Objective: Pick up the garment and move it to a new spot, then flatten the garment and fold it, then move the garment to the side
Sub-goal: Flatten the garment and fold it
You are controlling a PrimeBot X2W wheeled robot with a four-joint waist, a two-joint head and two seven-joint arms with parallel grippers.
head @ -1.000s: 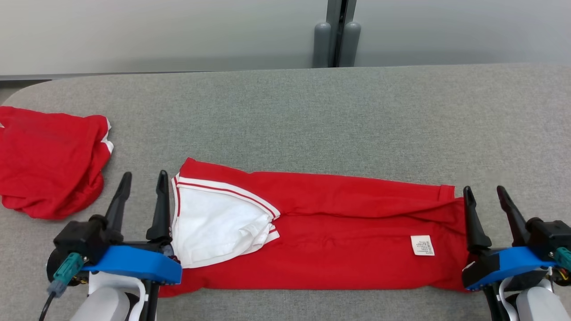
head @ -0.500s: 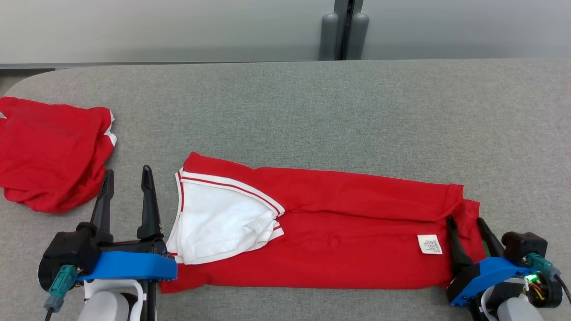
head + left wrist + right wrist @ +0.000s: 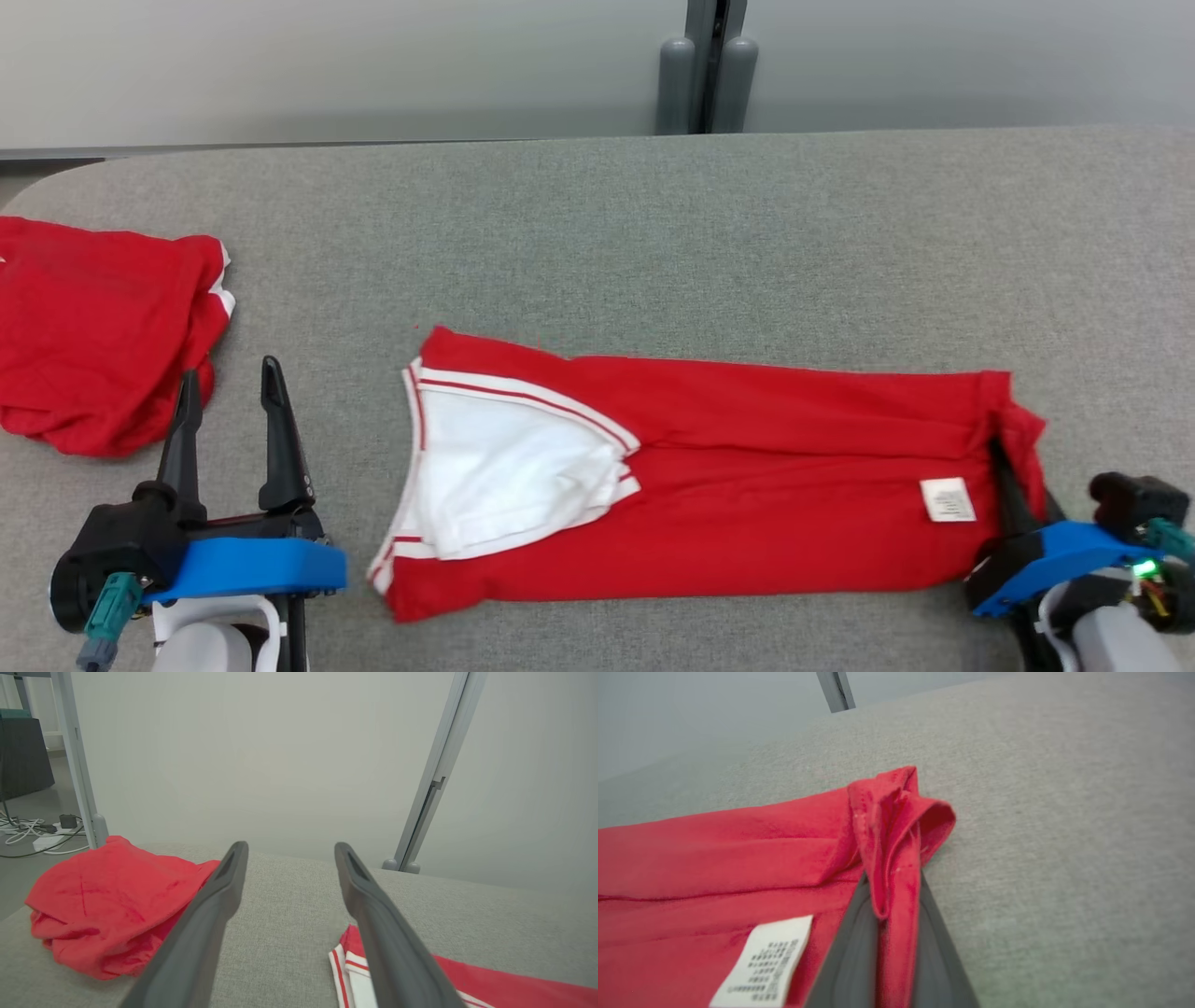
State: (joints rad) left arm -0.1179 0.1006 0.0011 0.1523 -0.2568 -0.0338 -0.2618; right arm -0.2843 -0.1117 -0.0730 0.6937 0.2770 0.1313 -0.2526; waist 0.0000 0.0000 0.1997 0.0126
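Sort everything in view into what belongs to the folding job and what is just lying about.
Job: folded red garment with white trim; right pincer, shut on its hem; left pincer, open, apart from it.
Lying about: crumpled red garment at far left; grey posts behind; cables on the floor.

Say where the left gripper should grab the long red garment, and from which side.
The near collar-end corner of the garment, approached from the robot's left: it lies flat, facing the open left gripper; the right gripper pinches the hem end.

1 flat garment (image 3: 794, 523); 1 bunched garment (image 3: 93, 327); 1 label (image 3: 948, 499); 2 grippers (image 3: 231, 369)
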